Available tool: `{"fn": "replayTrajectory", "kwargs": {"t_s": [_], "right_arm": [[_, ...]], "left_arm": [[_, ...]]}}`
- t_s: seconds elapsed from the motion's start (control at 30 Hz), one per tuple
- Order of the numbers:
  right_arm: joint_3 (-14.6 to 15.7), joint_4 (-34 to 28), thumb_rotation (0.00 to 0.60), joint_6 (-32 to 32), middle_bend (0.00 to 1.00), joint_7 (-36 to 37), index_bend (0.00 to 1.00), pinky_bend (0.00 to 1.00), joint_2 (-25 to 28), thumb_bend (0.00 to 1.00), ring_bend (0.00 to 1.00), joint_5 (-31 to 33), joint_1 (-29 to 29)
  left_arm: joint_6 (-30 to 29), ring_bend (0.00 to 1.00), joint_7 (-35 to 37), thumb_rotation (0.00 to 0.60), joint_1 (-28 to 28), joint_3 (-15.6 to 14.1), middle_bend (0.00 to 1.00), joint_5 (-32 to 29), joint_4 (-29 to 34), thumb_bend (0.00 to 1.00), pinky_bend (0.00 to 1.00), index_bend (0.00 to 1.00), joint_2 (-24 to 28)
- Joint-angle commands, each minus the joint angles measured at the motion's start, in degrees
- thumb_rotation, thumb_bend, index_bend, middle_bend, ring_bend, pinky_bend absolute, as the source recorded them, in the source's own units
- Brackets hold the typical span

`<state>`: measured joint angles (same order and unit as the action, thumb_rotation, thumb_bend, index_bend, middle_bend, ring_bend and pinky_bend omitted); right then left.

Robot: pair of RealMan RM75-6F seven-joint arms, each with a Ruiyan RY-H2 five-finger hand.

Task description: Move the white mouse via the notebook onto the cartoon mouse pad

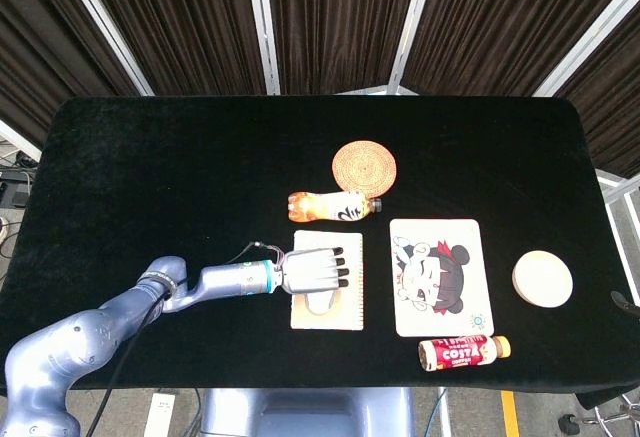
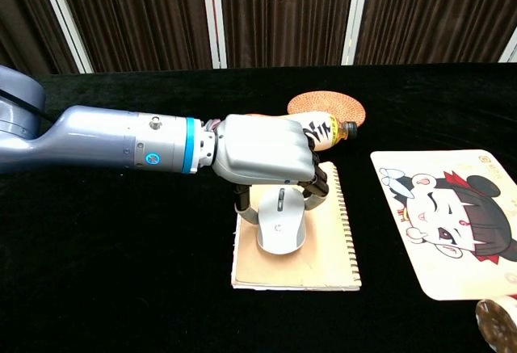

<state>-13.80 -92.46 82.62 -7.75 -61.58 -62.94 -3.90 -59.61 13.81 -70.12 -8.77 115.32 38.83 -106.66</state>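
Note:
The white mouse [image 2: 280, 228] lies on the white spiral notebook [image 2: 333, 250] in the middle of the black table. My left hand [image 2: 265, 149] is right over it, palm down, its fingers gripping the mouse's far end on both sides. In the head view the left hand [image 1: 315, 269] covers most of the mouse [image 1: 322, 303] on the notebook [image 1: 350, 314]. The cartoon mouse pad [image 1: 435, 277] [image 2: 452, 224] lies just right of the notebook with nothing on it. Of my right hand, only a dark sliver [image 1: 622, 301] shows at the right edge.
An orange drink bottle [image 1: 335, 206] [image 2: 327, 131] lies behind the notebook, with a woven coaster [image 1: 364, 166] beyond it. A Costa bottle [image 1: 463, 352] lies in front of the pad. A round white dish [image 1: 543, 278] sits to the pad's right.

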Motion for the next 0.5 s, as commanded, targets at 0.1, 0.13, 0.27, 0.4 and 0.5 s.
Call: {"fn": "replayTrajectory", "kwargs": {"t_s": [0.1, 0.13, 0.27, 0.4, 0.5], "right_arm": [[-0.2, 0.3, 0.6, -0.1, 0.0, 0.3, 0.0, 0.0, 0.1, 0.0, 0.0, 0.4, 0.1], [-0.2, 0.3, 0.6, 0.0, 0.0, 0.4, 0.0, 0.0, 0.1, 0.0, 0.0, 0.5, 0.1], [-0.1, 0.1, 0.6, 0.1, 0.0, 0.7, 0.0, 0.0, 0.3, 0.0, 0.0, 0.3, 0.3], [0.2, -0.2, 0.6, 0.3, 0.0, 1.1, 0.0, 0.0, 0.6, 0.0, 0.0, -0.3, 0.5], [0.5, -0.6, 0.6, 0.5, 0.0, 1.2, 0.0, 0.0, 0.7, 0.0, 0.0, -1.0, 0.6]], "left_arm": [[-2.1, 0.0, 0.1, 0.6, 0.3, -0.6, 0.0, -0.3, -3.9, 0.0, 0.0, 0.0, -2.5], [-3.0, 0.0, -0.1, 0.6, 0.6, -0.4, 0.0, -0.5, -4.7, 0.0, 0.0, 0.0, -3.1], [-6.3, 0.0, 0.4, 0.6, 1.0, -0.4, 0.0, -0.9, -6.7, 0.0, 0.0, 0.0, -3.6], [-10.7, 0.0, -0.1, 0.6, 2.1, 1.0, 0.0, -2.5, -6.3, 0.0, 0.0, 0.0, -1.1], [-12.4, 0.0, -1.8, 0.6, 3.6, 2.9, 0.0, -5.2, -3.8, 0.0, 0.0, 0.0, 1.8]]}}
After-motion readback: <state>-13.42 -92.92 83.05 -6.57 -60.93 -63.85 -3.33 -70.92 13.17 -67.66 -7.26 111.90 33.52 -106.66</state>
